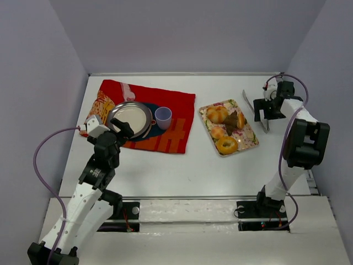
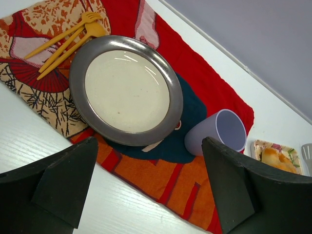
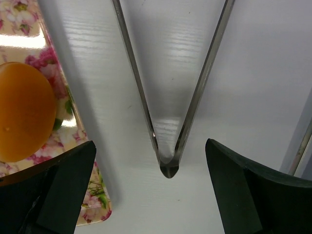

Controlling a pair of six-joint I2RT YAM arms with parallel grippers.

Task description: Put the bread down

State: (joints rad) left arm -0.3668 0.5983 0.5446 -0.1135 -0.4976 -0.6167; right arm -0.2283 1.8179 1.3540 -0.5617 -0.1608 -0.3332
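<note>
The bread [image 1: 217, 114] lies on the flowered tray [image 1: 249, 136], right of the middle of the bench [image 1: 165, 171]. There are several golden pieces and a darker one that may not be bread. Metal tongs [image 3: 195, 97] lie just beside the tray, toward the right edge. The right tool [image 3: 148, 146] hangs over their hinged end, spread wide and pinching nothing. The left tool [image 2: 148, 141], also spread and empty, hovers at the near edge of the red cloth [image 2: 195, 78] toward the far-left corner. The cloth carries a metal plate [image 2: 176, 102], a purple cup [image 2: 214, 134] and yellow cutlery [image 2: 68, 41].
</note>
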